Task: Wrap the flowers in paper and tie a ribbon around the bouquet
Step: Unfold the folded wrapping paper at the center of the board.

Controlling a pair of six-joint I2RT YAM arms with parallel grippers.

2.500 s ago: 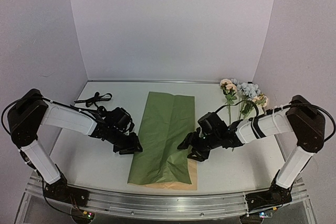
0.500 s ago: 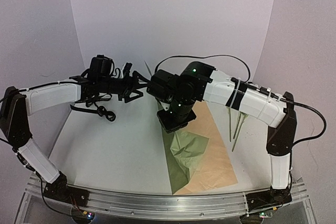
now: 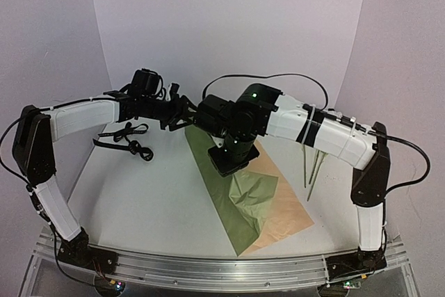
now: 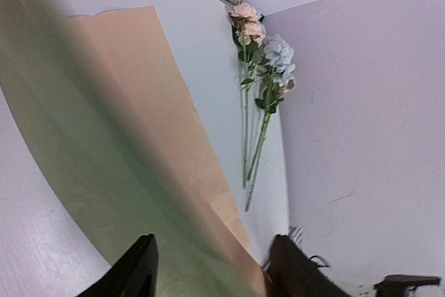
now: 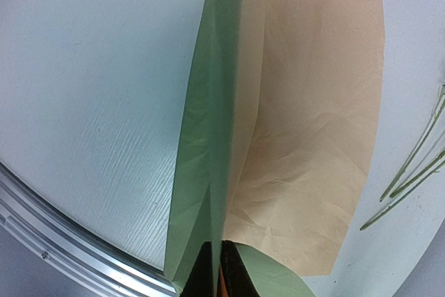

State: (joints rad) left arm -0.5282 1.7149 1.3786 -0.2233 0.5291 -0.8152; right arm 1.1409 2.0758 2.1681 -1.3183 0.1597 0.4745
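From above, the paper (image 3: 261, 193) lies slanted across the middle of the counter (image 3: 139, 199). Its far part is hoisted into a peak under the right end effector (image 3: 231, 166), olive face towards the left and tan reverse spread out to the right. The left end effector (image 3: 186, 113) hangs at the back centre, close by the right wrist. The black ribbon (image 3: 124, 131) lies loose on the counter to the left, well apart from the sheet and untouched. Of the flowers (image 3: 311, 172), only thin green stems show, on the counter right of the paper. The heads are hidden behind the right arm.

In the left wrist view, the left end effector (image 4: 214, 241) has its fingers (image 4: 142, 273) spread, with the sheet's green face running up between them. Nothing is pinched there as far as this view shows. The flowers (image 4: 259, 53) lie beside the side wall, clear of the paper's tan edge.

In the right wrist view, the right end effector (image 5: 221, 255) has its jaws pressed together on a raised green fold of the paper (image 5: 306, 102). The tan side drapes down to the counter, and stem ends (image 5: 410, 172) show at the far right, off the sheet.

My judgement is that the task is at an early stage. The sheet is only being lifted or turned, no stem rests on it, no cone is formed, and placing, wrapping and tying are all still to do.
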